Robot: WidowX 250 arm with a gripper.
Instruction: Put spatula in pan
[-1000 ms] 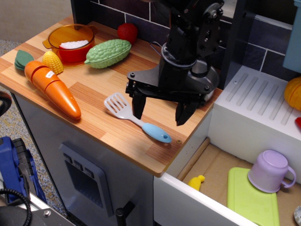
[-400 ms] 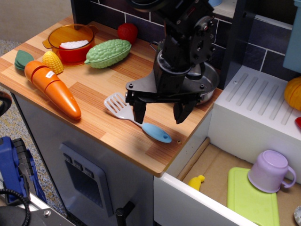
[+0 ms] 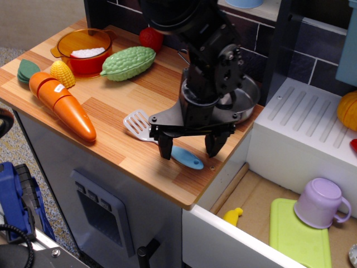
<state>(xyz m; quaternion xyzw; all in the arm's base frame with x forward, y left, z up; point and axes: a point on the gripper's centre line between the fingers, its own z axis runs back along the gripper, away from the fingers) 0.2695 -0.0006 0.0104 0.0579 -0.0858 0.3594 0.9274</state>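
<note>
The spatula [image 3: 146,130] lies flat on the wooden counter, white slotted head to the left, light blue handle [image 3: 187,158] toward the front right. My gripper [image 3: 189,148] is open, its two black fingers hanging low on either side of the blue handle, close to the counter. The left finger [image 3: 165,147] stands by the neck where white meets blue. The silver pan [image 3: 245,100] sits behind the gripper at the counter's right edge, mostly hidden by the arm.
An orange pot [image 3: 85,49], green gourd [image 3: 128,61], corn [image 3: 62,73], carrot [image 3: 61,105] and red strawberry [image 3: 151,38] fill the counter's left and back. The counter edge [image 3: 192,204] is near the front. A white sink [image 3: 307,139] lies to the right.
My gripper has come down and forward, from above the spatula's neck to straddling the blue handle. The jaws have stayed just as open. The spatula has not moved.
</note>
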